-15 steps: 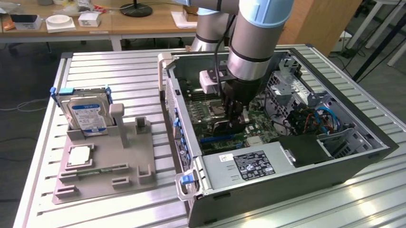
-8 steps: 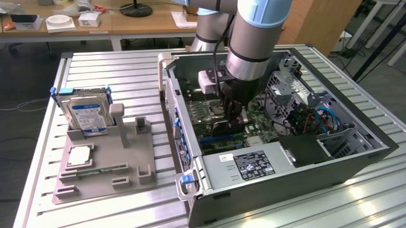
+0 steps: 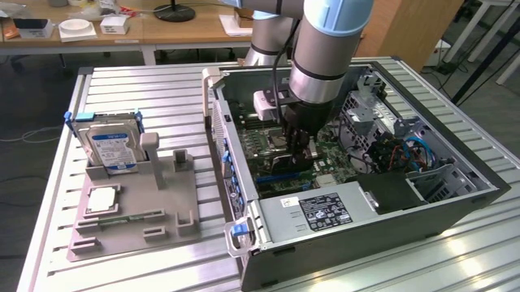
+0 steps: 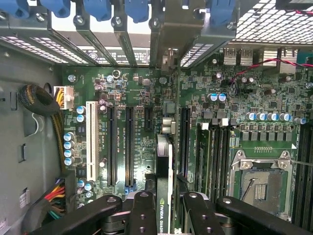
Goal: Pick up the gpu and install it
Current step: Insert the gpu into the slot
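Observation:
The gpu (image 4: 164, 156) hangs edge-on between my fingers (image 4: 142, 210), a thin dark card with a green Nvidia label on its rim. My gripper (image 4: 165, 204) is shut on it above the green motherboard (image 4: 230, 112), between two long black expansion slots (image 4: 129, 147). Whether the card's lower edge touches a slot I cannot tell. In the exterior view my gripper (image 3: 296, 149) reaches straight down into the open computer case (image 3: 455, 201), with the dark gpu (image 3: 294, 164) below it over the motherboard (image 3: 329, 158).
A hard drive (image 3: 112, 146) stands in a grey holder (image 3: 138, 207) at the exterior view's left, with a processor chip (image 3: 101, 199) lying on it. Inside the case are the power supply (image 3: 321, 213), the processor socket (image 4: 259, 183), cable bundles (image 4: 36, 100) and blue slot latches (image 4: 139, 7).

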